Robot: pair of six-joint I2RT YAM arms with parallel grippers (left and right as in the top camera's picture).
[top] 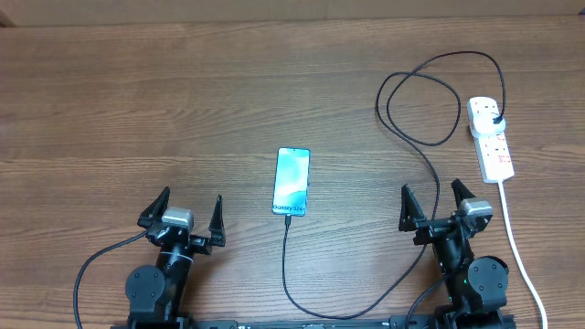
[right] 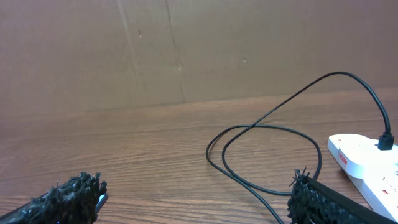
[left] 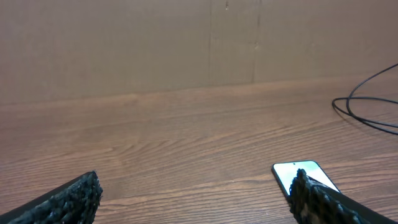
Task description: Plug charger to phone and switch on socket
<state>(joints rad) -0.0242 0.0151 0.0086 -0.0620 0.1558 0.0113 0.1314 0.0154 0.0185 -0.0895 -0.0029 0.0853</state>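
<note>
Wood-grain table [top: 137, 110] carried everything, and in the wrist views a plain brown wall [left: 124, 50] rose behind it. The phone [top: 292, 182] lay flat near the middle, screen up and lit. It was ahead of both arms, closer to the left jaws but off to their right, not between them. The charger [top: 284, 260] met the phone's near edge, curved back toward the arms, then ran up past the right jaws. It made a loose loop before its plug [top: 496, 120] sat in the far end of the socket [top: 491, 139]. The socket lay ahead and to the right of the right jaws, its white lead [top: 514, 233] trailing back beside that arm.

Both the left jaws and the right jaws stood spread wide, empty, well short of phone and socket.

The left wrist view showed the phone's [left: 298, 172] lower part hidden by a fingertip. The right wrist view showed the charger [right: 261, 127] crossing the table between its fingertips and the plug [right: 387, 142] upright in the socket [right: 364, 163]. The switches were too small to read.
</note>
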